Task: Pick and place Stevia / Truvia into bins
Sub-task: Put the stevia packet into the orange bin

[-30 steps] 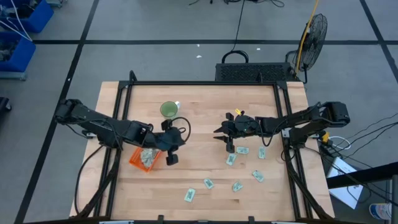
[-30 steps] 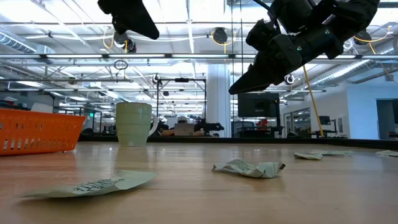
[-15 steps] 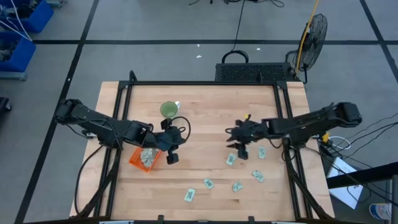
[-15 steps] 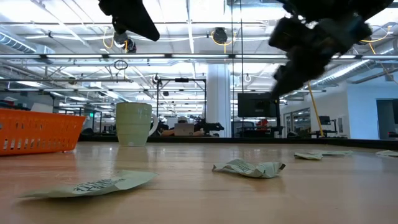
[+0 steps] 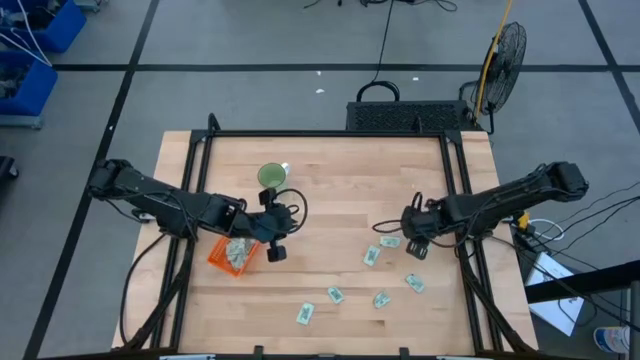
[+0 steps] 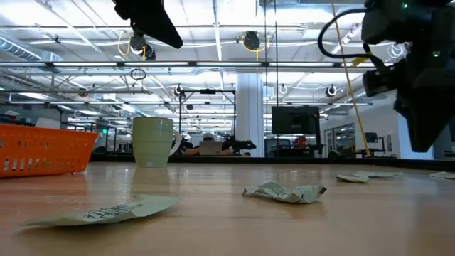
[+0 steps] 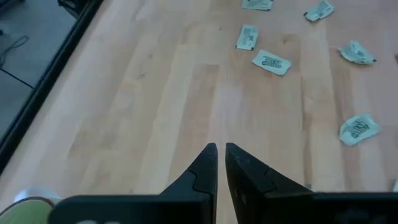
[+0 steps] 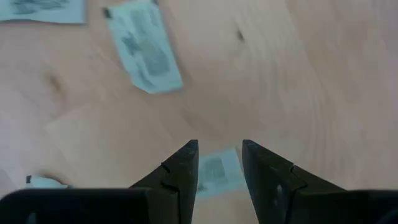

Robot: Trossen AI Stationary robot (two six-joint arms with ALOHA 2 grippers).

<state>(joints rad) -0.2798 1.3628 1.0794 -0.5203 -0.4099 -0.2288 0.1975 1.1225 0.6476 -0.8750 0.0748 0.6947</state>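
Several white-and-green Stevia packets lie flat on the right half of the wooden table, among them one (image 5: 371, 257) near the middle and one (image 5: 414, 283) nearer the front. The orange bin (image 5: 222, 255) at the left holds a few packets (image 5: 238, 254). My right gripper (image 5: 418, 244) is open and points down, clear above the table (image 6: 423, 139); one packet (image 8: 214, 171) lies on the wood below the gap between its fingers. My left gripper (image 5: 272, 250) hangs shut and empty (image 7: 217, 152) beside the bin's right side, high above the table.
A green cup (image 5: 270, 177) stands behind the bin. More packets lie toward the front edge (image 5: 304, 314) (image 5: 335, 294) (image 5: 381, 299). The black frame rails (image 5: 460, 180) run along the table's sides. Bare wood lies between the two grippers.
My right gripper has travelled toward the table's right edge, away from the middle, and has tipped from nearly level to pointing down over the packets at the right. Its fingers have stayed open. The packets and the bin have not moved.
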